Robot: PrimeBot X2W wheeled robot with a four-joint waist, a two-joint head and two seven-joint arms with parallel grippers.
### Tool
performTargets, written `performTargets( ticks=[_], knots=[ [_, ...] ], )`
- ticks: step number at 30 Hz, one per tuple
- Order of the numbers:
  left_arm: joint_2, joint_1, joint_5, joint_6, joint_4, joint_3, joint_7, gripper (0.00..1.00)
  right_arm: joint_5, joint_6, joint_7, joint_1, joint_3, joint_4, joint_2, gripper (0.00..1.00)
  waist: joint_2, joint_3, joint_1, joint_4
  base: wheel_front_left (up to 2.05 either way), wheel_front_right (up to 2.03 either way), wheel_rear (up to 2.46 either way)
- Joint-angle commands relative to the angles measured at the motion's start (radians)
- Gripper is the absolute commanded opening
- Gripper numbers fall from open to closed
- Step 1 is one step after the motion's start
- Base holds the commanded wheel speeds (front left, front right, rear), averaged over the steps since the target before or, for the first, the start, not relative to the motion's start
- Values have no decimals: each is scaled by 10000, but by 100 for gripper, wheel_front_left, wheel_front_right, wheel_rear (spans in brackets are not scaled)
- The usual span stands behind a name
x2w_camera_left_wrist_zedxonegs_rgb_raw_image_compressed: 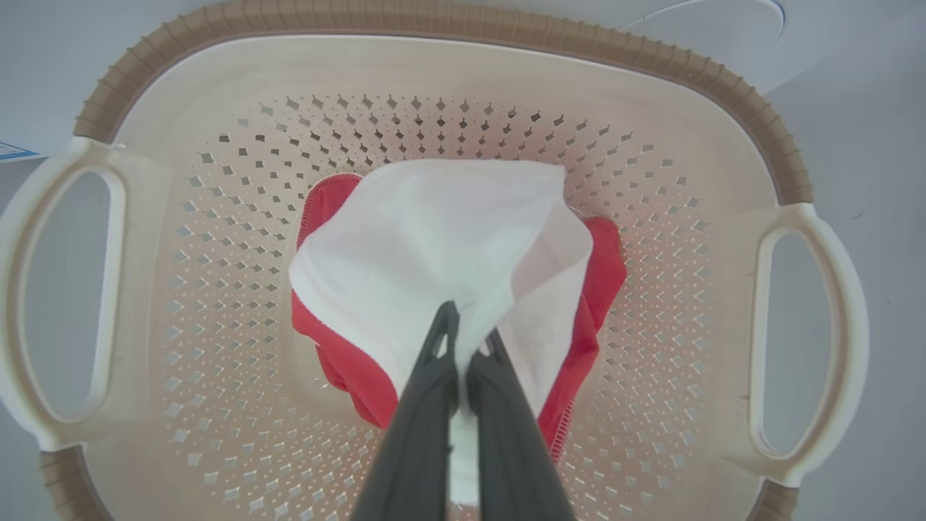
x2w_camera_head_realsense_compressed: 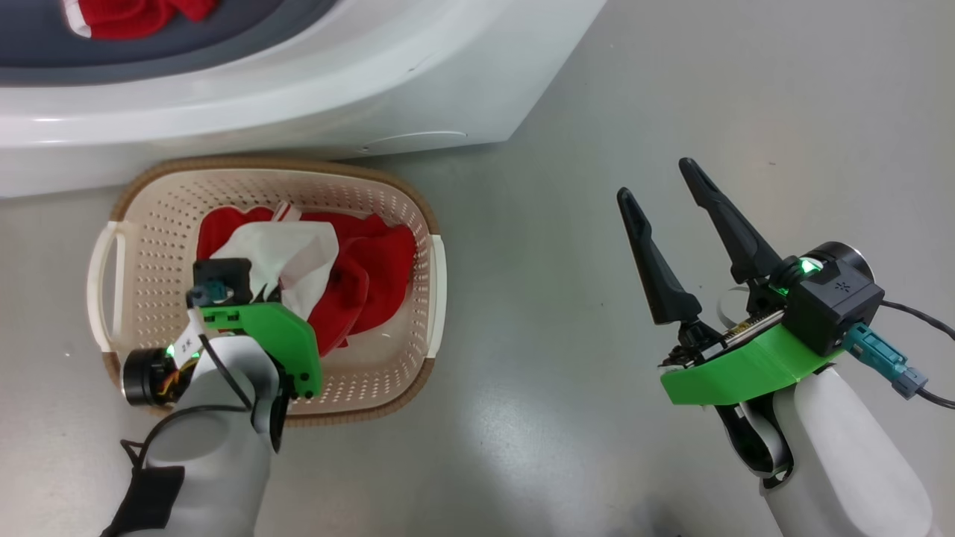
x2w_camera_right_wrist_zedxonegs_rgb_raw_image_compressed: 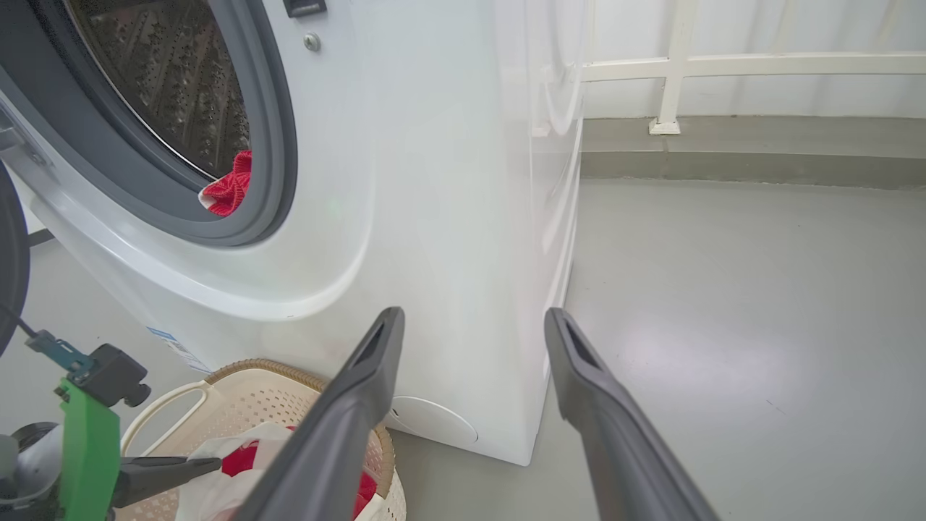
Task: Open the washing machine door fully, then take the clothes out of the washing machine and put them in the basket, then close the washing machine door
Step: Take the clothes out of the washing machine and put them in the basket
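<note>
The cream basket [x2w_camera_head_realsense_compressed: 153,224] stands on the floor against the front of the white washing machine [x2w_camera_head_realsense_compressed: 313,89]. Red and white clothes [x2w_camera_head_realsense_compressed: 373,268] lie in it. My left gripper [x2w_camera_left_wrist_zedxonegs_rgb_raw_image_compressed: 466,340] hangs over the basket [x2w_camera_left_wrist_zedxonegs_rgb_raw_image_compressed: 434,94], pointing down, shut on a white panel of the clothes [x2w_camera_left_wrist_zedxonegs_rgb_raw_image_compressed: 434,239]. My right gripper [x2w_camera_head_realsense_compressed: 655,180] hovers open over bare floor to the right of the basket, holding nothing. More red clothes [x2w_camera_right_wrist_zedxonegs_rgb_raw_image_compressed: 228,188] rest at the lip of the steel drum behind the grey rubber ring. The washing machine door [x2w_camera_right_wrist_zedxonegs_rgb_raw_image_compressed: 11,260] shows as a dark curved edge at far left, swung open.
Grey floor [x2w_camera_right_wrist_zedxonegs_rgb_raw_image_compressed: 723,325] stretches wide to the right of the washing machine [x2w_camera_right_wrist_zedxonegs_rgb_raw_image_compressed: 448,181]. A white railing [x2w_camera_right_wrist_zedxonegs_rgb_raw_image_compressed: 673,72] and a low kerb run along the back wall. A cable [x2w_camera_head_realsense_compressed: 921,317] trails from my right wrist.
</note>
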Motion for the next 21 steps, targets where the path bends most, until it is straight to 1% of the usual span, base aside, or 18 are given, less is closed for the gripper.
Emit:
performTargets(
  ticks=[1, 7, 8, 11, 13, 15, 18, 21],
  knots=[
    [269, -7, -106, -88, -44, 77, -130, 100, 75, 48, -63, 58, 189, -185, 10, 100, -1, -30, 0, 22, 0, 0, 0],
    [267, -97, -490, -150, -60, -158, -708, 100, 10, 48, -63, 110, 72, -115, -15, 100, -1, -316, 0, 164, 0, 0, 0],
    [267, -69, -588, -111, -107, -240, -944, 100, -49, 48, -63, 151, 13, -109, -49, 100, -1, -465, 0, 237, 0, 0, 0],
    [267, 46, -760, -122, -263, -368, -1222, 100, -180, 48, -63, 262, -111, -73, -91, 100, -1, -719, 0, 388, 0, 0, 0],
    [267, 139, -862, -51, -416, -418, -1368, 100, -247, 48, -63, 318, -186, -28, -112, 100, -1, -898, 0, 491, 0, 0, 0],
    [267, 254, -1046, 34, -655, -377, -1464, 100, -297, 48, -63, 364, -265, 2, -122, 100, -1, -1076, 0, 598, 0, 0, 0],
    [266, 474, -1277, 21, -1126, -393, -1522, 100, -376, 48, -63, 444, -368, 46, -125, 100, -1, -1370, 0, 747, 0, 0, 0],
    [266, 733, -1141, 76, -2063, -434, -1533, 100, -539, 48, -63, 545, -449, 90, -165, 100, -1, -1698, 0, 898, 0, 0, 0]
  ],
)
